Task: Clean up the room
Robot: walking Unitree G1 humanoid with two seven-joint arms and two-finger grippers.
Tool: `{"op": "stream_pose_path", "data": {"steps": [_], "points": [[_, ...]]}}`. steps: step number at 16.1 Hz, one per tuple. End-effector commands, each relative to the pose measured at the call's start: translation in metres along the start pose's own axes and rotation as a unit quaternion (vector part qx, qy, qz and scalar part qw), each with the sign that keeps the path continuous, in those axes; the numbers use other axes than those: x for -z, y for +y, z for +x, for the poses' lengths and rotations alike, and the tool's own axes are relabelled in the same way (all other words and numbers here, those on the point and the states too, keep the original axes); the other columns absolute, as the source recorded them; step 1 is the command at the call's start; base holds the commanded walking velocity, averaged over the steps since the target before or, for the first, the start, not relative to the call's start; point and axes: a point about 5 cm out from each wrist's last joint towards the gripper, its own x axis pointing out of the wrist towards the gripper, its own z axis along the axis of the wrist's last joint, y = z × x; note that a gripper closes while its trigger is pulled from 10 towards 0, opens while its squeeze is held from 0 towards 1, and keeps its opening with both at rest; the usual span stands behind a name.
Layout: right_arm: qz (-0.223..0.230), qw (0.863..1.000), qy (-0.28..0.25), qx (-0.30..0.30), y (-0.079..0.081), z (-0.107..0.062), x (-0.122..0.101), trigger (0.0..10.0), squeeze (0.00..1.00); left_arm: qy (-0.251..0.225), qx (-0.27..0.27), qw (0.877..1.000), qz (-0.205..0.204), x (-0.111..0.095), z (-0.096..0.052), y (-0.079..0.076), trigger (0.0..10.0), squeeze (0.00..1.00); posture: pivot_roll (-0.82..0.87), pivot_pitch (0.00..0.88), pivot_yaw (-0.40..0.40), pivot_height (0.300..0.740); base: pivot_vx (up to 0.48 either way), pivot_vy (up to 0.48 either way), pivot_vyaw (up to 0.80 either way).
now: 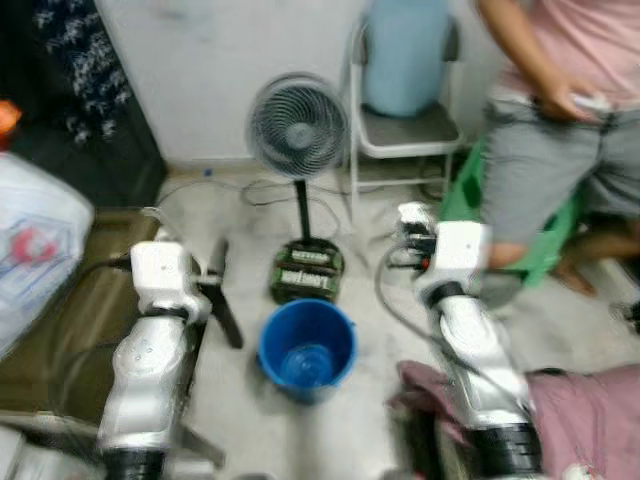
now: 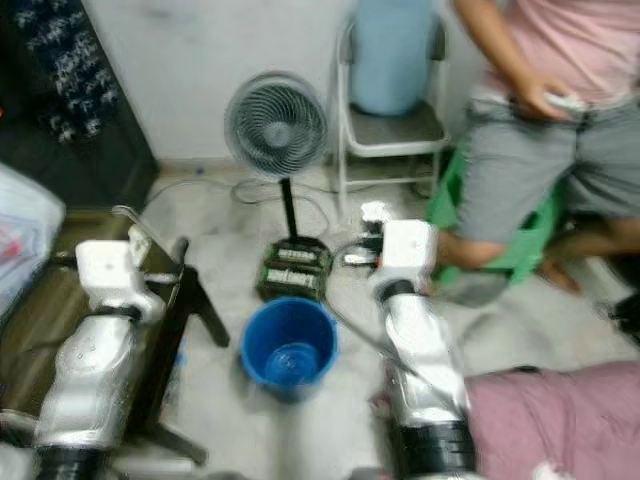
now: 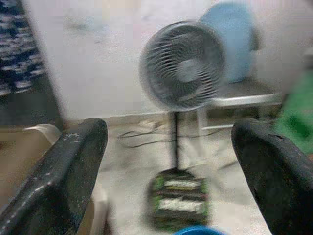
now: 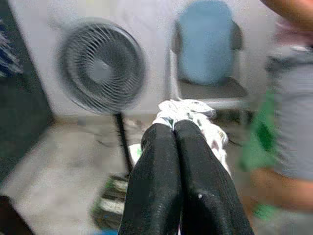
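My right gripper [image 4: 173,131] is shut on a crumpled white wrapper [image 4: 190,110] with dark print, which bulges past the fingertips. In the left eye view the wrapper [image 1: 413,218] is held up to the right of and beyond a blue bucket [image 1: 307,348] that stands on the floor between my arms. The bucket is open-topped with a little blue showing at its bottom. My left gripper [image 3: 168,131] is open and holds nothing, raised to the left of the bucket.
A standing fan [image 1: 297,128] with a green and black base [image 1: 308,270] is just behind the bucket. A chair [image 1: 405,130] carries a blue cushion [image 1: 405,50]. A person [image 1: 560,120] sits on a green stool [image 1: 465,190] at right. Pink cloth [image 1: 580,420] lies lower right; a white bag [image 1: 35,240] is at left.
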Motion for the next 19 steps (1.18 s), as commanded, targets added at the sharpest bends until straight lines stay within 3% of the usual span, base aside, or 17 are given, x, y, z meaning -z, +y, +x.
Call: {"op": "stream_pose_path", "data": {"steps": [1, 7, 15, 19], "points": [[0.008, 1.000, -0.009, -0.008, 0.0079, 0.0022, -0.0047, 10.0, 0.00, 0.012, -0.018, 1.000, 0.012, 0.0043, -0.0062, 0.0129, 10.0, 0.00, -0.05, 0.000, 0.025, 0.740, 0.000, 0.000, 0.80], [0.009, 1.000, -0.011, -0.005, 0.0074, 0.0033, -0.0051, 10.0, 0.00, 0.011, -0.016, 1.000, 0.013, 0.0038, -0.0043, 0.0125, 10.0, 0.00, -0.05, 0.000, 0.026, 0.740, 0.000, 0.000, 0.80], [0.018, 1.000, -0.012, 0.003, 0.0055, 0.0051, -0.0066, 10.0, 0.00, 0.002, 0.001, 1.000, 0.004, 0.0017, -0.0033, 0.0095, 10.0, 0.00, -0.06, 0.000, 0.025, 0.740, 0.000, 0.000, 0.00], [0.019, 1.000, -0.009, 0.007, 0.0042, 0.0056, -0.0059, 10.0, 0.00, 0.001, 0.004, 1.000, 0.002, 0.0017, -0.0026, 0.0086, 10.0, 0.00, -0.06, 0.000, 0.024, 0.740, 0.063, 0.000, -0.40]]}}
